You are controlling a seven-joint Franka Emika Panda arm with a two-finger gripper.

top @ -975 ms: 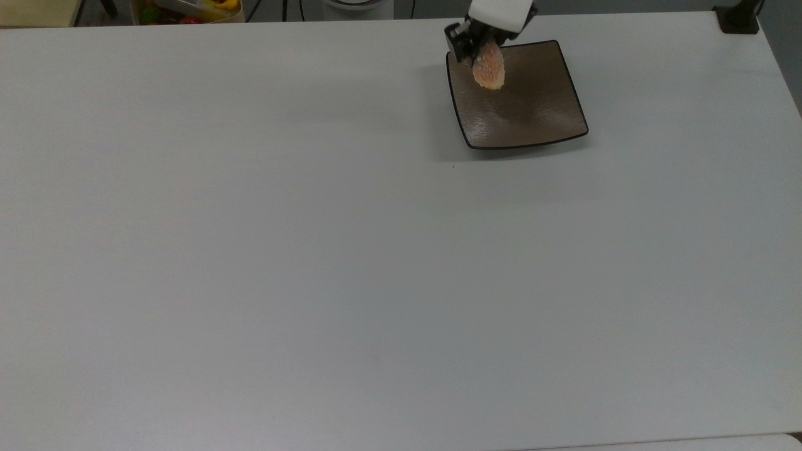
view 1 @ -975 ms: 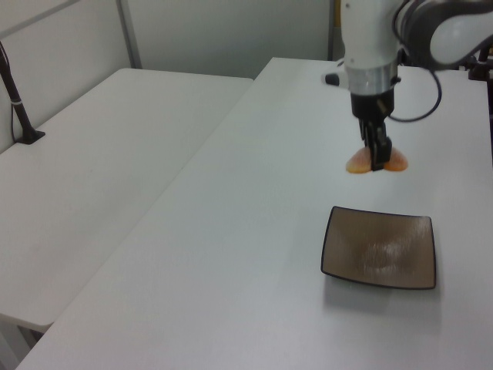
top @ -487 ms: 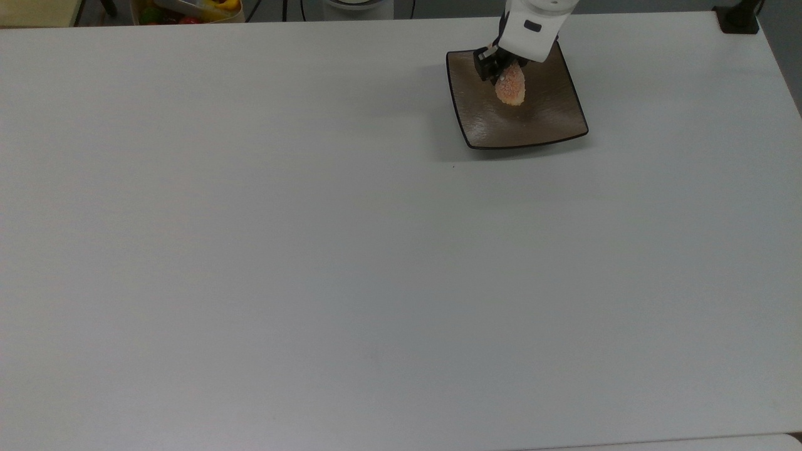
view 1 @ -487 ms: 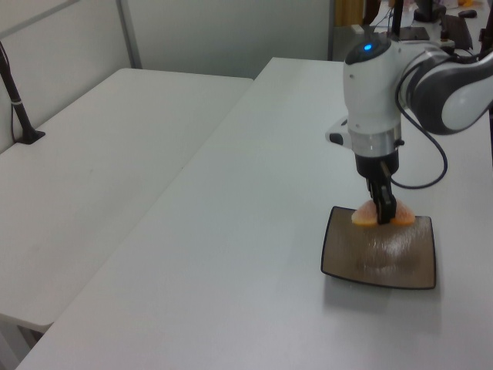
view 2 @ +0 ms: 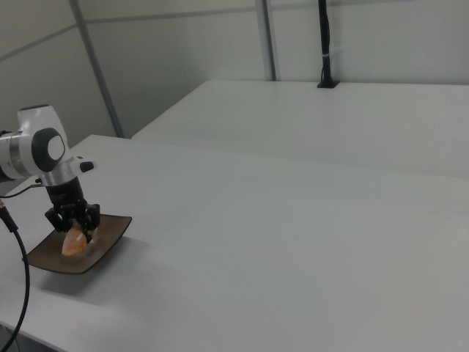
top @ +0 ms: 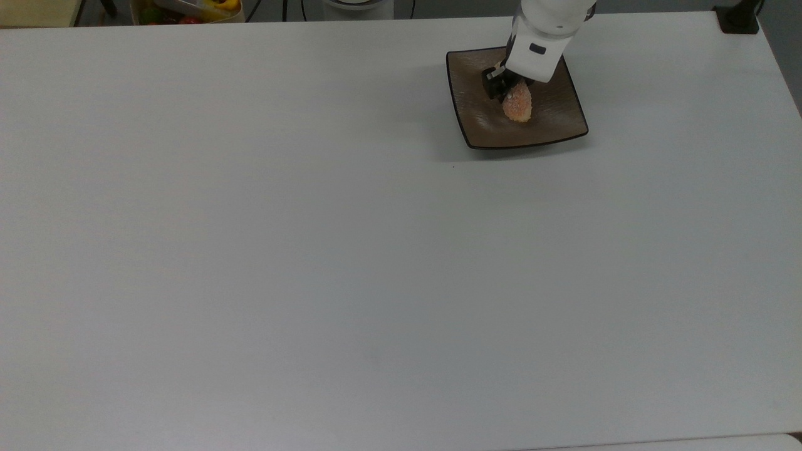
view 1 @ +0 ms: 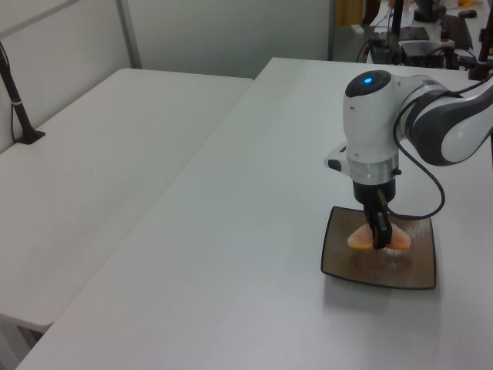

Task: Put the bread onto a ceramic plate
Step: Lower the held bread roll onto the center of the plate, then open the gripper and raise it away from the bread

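The square brown ceramic plate (top: 551,122) (view 1: 339,262) (view 2: 110,235) lies near the far edge of the table in the top view. Low over its middle is the orange-pink bread (top: 518,107) (view 1: 359,239) (view 2: 71,243), and my gripper (top: 506,88) (view 1: 380,239) (view 2: 76,222) is opening around it from above. In the left view the bread's underside sits at the plate's surface; whether it touches, I cannot tell. The white arm covers part of the plate's far side in the top view.
The white table (top: 313,250) spreads wide to the top view's left and towards its bottom. A container of colourful items (top: 188,9) stands beyond the far edge. A black post base (top: 739,22) sits at the far right corner. A second table (view 1: 92,169) adjoins.
The gripper has come down with the bread and shifted from the plate's far left corner to over its middle. The bread now sits low at the plate's surface.
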